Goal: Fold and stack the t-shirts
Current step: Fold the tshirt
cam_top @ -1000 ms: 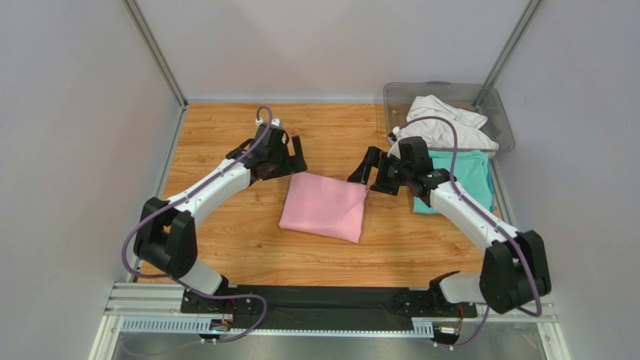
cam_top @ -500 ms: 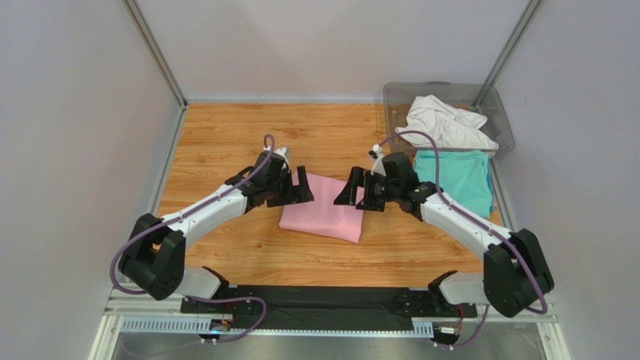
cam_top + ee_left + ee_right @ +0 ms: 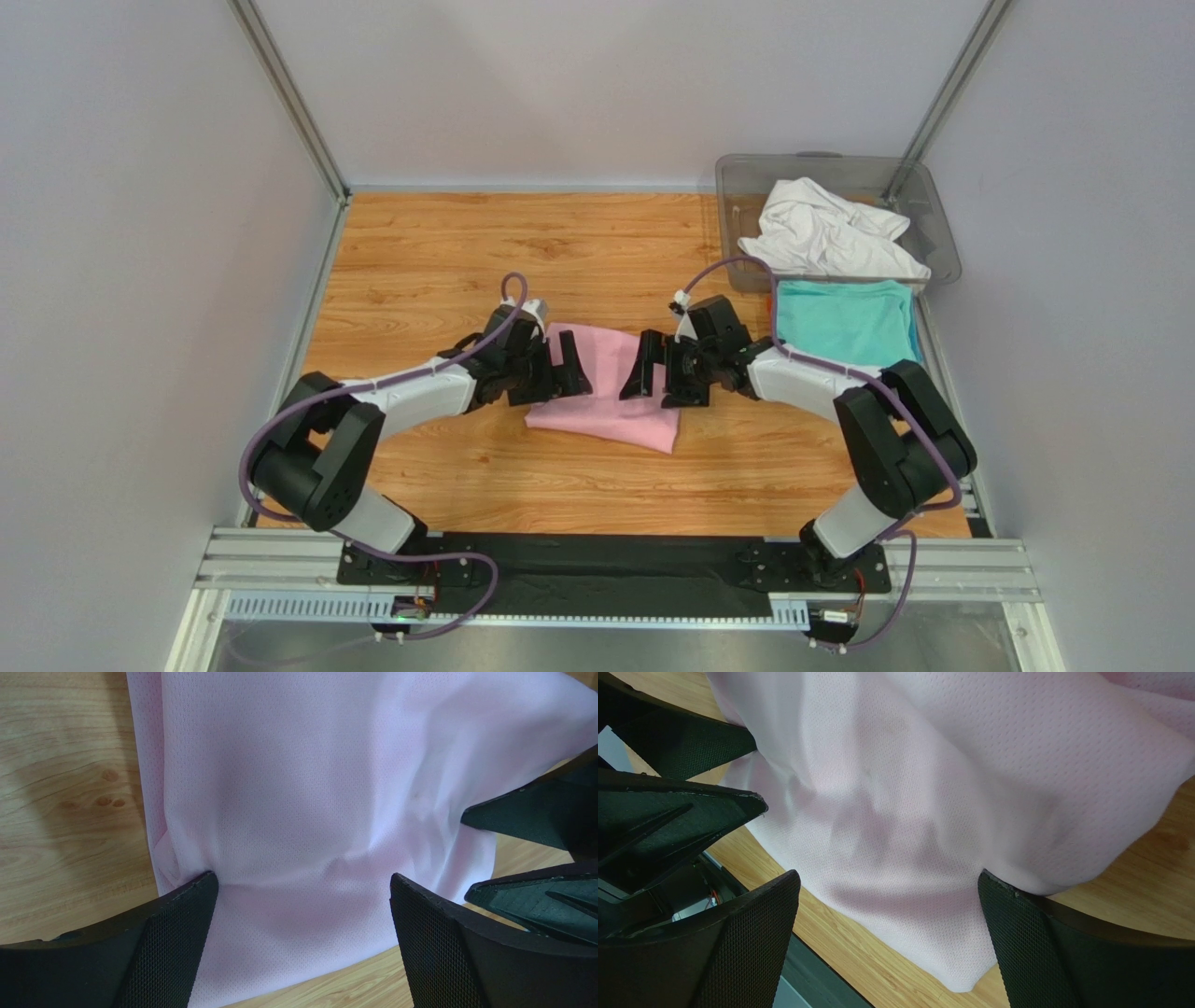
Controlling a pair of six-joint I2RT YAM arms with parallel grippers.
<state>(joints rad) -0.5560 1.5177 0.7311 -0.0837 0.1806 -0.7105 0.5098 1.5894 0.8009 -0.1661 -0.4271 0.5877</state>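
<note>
Three t-shirts: pink at the middle of the tabletop [image 3: 421, 266], teal by its right edge, white at its far right corner.
Left arm: stretched from the near left corner toward the middle, lying low over the wood.
Left gripper [image 3: 575, 375]: wide open, holding nothing; lowered onto the left part of the pink t-shirt. Seen from the left wrist [image 3: 302, 882], black textured fingers [image 3: 175, 931] either side of a span of pink cloth, the left one touching a small pucker at the cloth's edge.
Pink t-shirt [image 3: 606, 406]: folded into a flat rectangle, slightly tilted, between the two grippers; fine mesh weave with soft creases in the left wrist view [image 3: 309, 777] and the right wrist view [image 3: 962, 763].
Right gripper [image 3: 645, 375]: wide open, holding nothing; lowered onto the right part of the pink t-shirt, facing the left gripper and near it. Seen from the right wrist [image 3: 887, 878], fingers [image 3: 1032, 945] straddling a folded edge of pink cloth, bare wood beside it.
Right arm: bent sharply at the elbow near the right edge, forearm pointing toward the middle.
Teal t-shirt [image 3: 846, 319]: folded flat by the right edge, well apart from the pink one.
White t-shirt [image 3: 828, 235]: crumpled, piled in the bin, spilling over the near rim to the teal t-shirt's far edge.
Bin [image 3: 737, 175]: clear grey plastic, at the far right corner.
</note>
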